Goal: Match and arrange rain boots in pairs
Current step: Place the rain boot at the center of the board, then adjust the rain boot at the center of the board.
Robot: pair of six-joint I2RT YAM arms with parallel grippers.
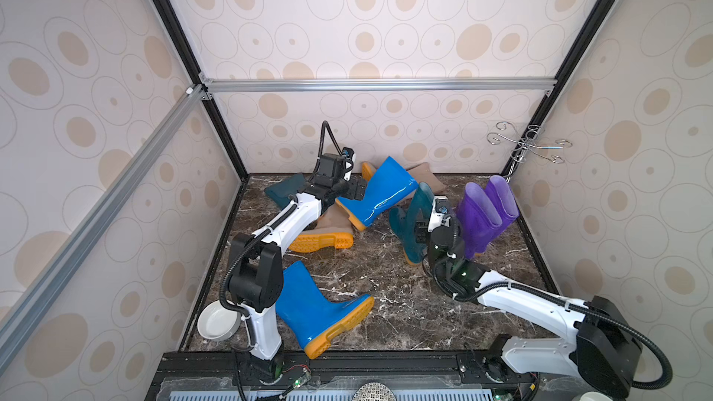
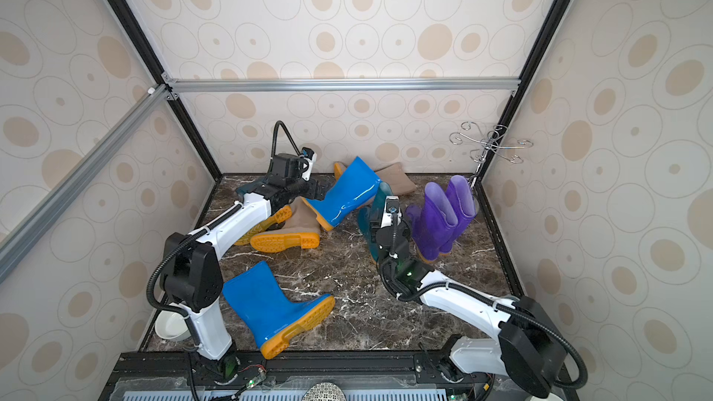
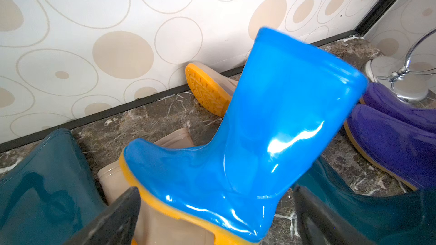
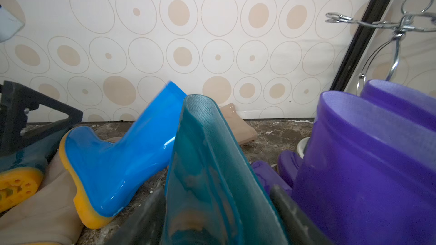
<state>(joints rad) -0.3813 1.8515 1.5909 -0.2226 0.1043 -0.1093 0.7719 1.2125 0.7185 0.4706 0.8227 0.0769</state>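
Alignment of the tilted blue boot with my left gripper, the relation on which my next move turns. My left jaws stand spread wide, one finger to each side of the boot's foot in the left wrist view, and I see no grip on it. The boot lies straight ahead of this gripper at the rear middle of the marble floor. Its yellow sole rests against a beige boot lying on its side. Its long axis rises from the foot near my jaws up and away toward the rear right, so the shaft leans off the vertical with its open top far from me. Its edges are blurred, so I cannot say that it is at rest. Its mate, the second blue boot, lies on its side at the front, just beside the base of my left arm and well apart from the first; I judge the left arm the nearer to both. My right gripper flanks the shaft of an upright dark teal boot beside the standing purple pair; whether those jaws press the shaft or merely stand beside it I cannot tell.
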